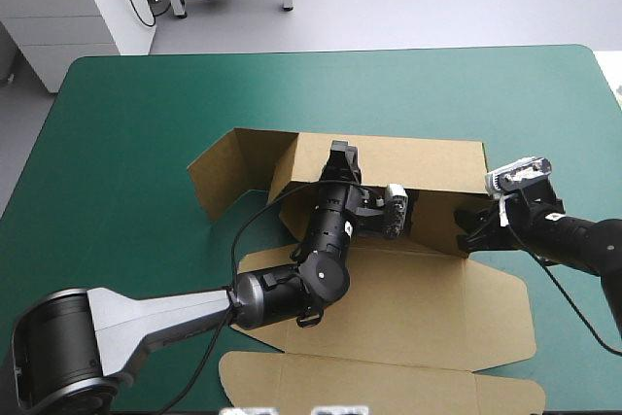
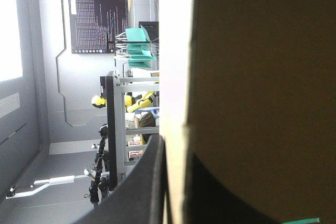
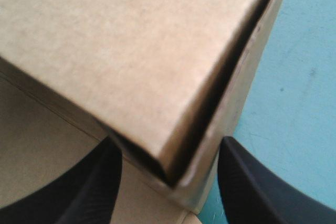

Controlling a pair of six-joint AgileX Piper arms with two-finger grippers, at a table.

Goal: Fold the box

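Box fold under way: the brown box [image 1: 408, 308] lies near the middle of the teal-green desk [image 1: 136, 114], most of its sheet flat on the cover, while its far wall [image 1: 389, 157] stands raised. The left claw [image 1: 341, 164] reaches in from the near left and pinches the top edge of that wall. Its black fingers [image 2: 149, 192] are all but closed with the board between them, seemingly to keep the wall upright. At the wall's right end the right claw [image 1: 474, 228] comes in from the right with its fingers [image 3: 252, 182] spread wide, one on each side of the box's raised corner. As far as its wrist view shows, it grips nothing; placed so, it looks ready to press or tuck the right side panel into that corner. At the far left a side flap [image 1: 225, 174] of the wall splays outward, not yet tucked. The near panel [image 1: 389, 376] lies flat toward the desk's near edge. The job appears to be in its early-to-middle stretch, with one wall up and the side walls and tucks to come. The risk is that the wall falls back if the left claw lets go too soon
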